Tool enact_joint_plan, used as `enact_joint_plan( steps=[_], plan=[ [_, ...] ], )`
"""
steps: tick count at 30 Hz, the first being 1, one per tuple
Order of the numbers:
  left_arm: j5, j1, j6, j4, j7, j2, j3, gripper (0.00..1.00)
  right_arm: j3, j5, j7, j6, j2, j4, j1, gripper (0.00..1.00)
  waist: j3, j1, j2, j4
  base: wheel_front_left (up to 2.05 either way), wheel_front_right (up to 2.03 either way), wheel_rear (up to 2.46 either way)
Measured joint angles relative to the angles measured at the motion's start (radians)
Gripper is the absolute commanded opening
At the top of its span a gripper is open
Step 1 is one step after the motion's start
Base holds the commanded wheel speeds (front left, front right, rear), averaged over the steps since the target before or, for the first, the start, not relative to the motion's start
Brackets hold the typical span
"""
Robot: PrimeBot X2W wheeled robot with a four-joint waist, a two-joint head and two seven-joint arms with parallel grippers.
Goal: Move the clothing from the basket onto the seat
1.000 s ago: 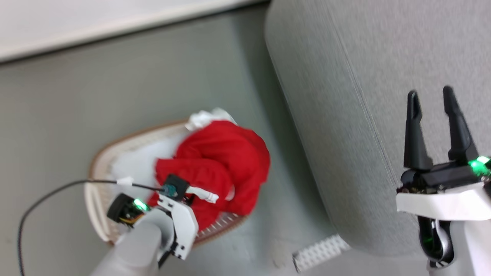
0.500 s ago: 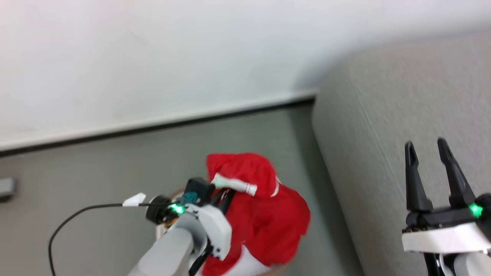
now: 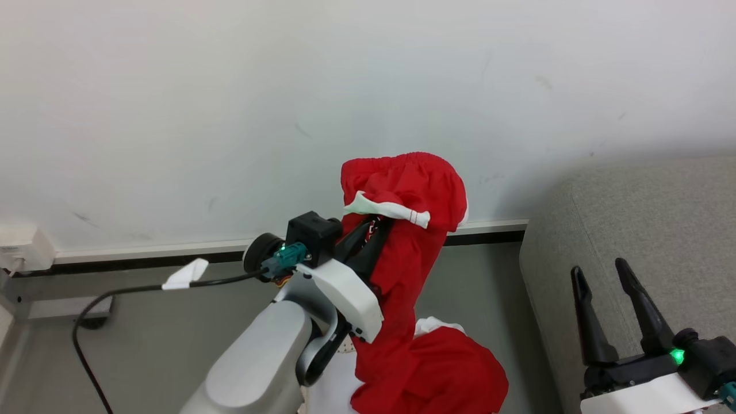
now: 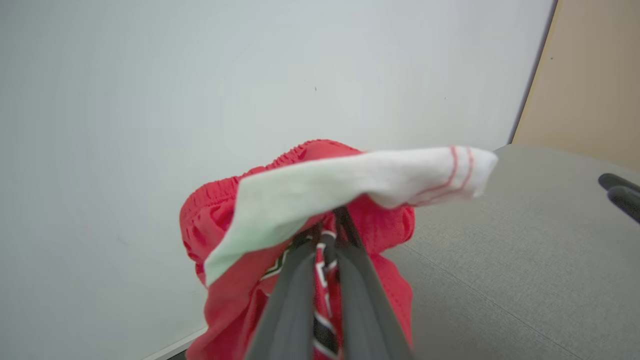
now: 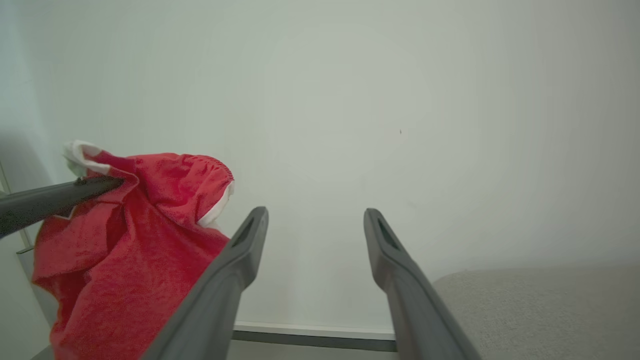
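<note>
Head view: the left gripper (image 3: 376, 227) is clenched on red shorts (image 3: 402, 190), its dark fingers buried in the fabric under a white trim band (image 3: 391, 210). The shorts hang in the air in front of the white wall (image 3: 230, 86), the elastic waistband on top and the rest trailing down past the pale forearm. More red clothing (image 3: 448, 368) lies bunched below them, over the grey floor (image 3: 161, 345) near the sofa's left edge. The grey sofa (image 3: 644, 218) carries nothing. The right gripper (image 3: 599, 269) stands released above the sofa's left edge, its fingers apart and holding nothing. A black cable (image 3: 115, 296) runs from the left wrist out of the picture at the bottom.

Left wrist view: the two fingers pinch together on patterned red cloth, and the white band with thin red stripes drapes across their tips. The sofa lies to the right.

Right wrist view: the fingers spread wide towards the bare wall, with the shorts hanging to their left.
</note>
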Motion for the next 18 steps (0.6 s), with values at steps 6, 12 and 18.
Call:
enact_joint_plan(
  steps=[6, 12, 18],
  plan=[
    [-0.026, 0.023, 0.027, -0.138, 0.084, 0.027, 0.003, 0.00, 0.112, 0.042, 0.000, 0.000, -0.022, 0.007, -0.002, 1.00, -0.018, 0.0001, 0.0000, 0.015, 0.00, 0.00, 0.00],
    [-0.037, 0.042, 0.038, -0.202, 0.123, 0.031, -0.006, 0.00, 0.291, 0.119, 0.000, 0.000, -0.053, 0.041, -0.027, 1.00, -0.016, 0.0002, 0.0000, 0.025, 0.00, 0.00, 0.00],
    [-0.049, 0.042, 0.040, -0.215, 0.137, 0.013, -0.029, 0.00, 0.415, 0.144, 0.000, 0.000, -0.045, 0.110, -0.116, 1.00, -0.017, 0.0002, 0.0000, 0.049, 0.00, 0.00, 0.00]
  ],
)
